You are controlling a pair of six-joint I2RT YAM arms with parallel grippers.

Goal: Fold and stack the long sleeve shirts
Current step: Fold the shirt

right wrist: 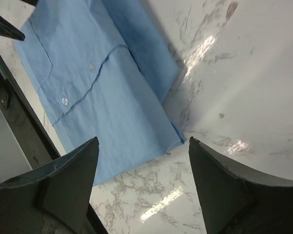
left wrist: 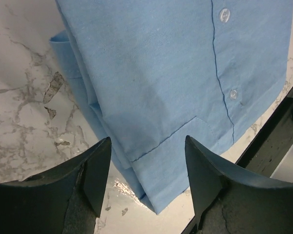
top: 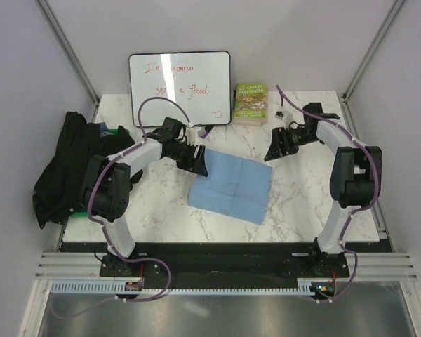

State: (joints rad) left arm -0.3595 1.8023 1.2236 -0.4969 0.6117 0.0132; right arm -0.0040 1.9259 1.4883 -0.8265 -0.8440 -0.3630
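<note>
A blue shirt (top: 230,186), folded into a neat rectangle with its button front facing up, lies in the middle of the counter (top: 305,200), apparently kept central so both arms can reach it and so it can serve as the base of the stack. The left fingers (top: 196,161) hover over its far left corner and the right fingers (top: 274,149) sit just beyond its far right corner. Both pairs are spread wide and grip nothing, which suggests this fold is done. From the wrist view it is hard to say whether the left tips brush the cloth. A black shirt (top: 67,168) lies crumpled at the counter's left edge, partly hanging over it and well apart from the blue one. It is not yet folded and is likely parked there to keep the working space free. A book (top: 250,104) stands at the back, clear of both arms.
</note>
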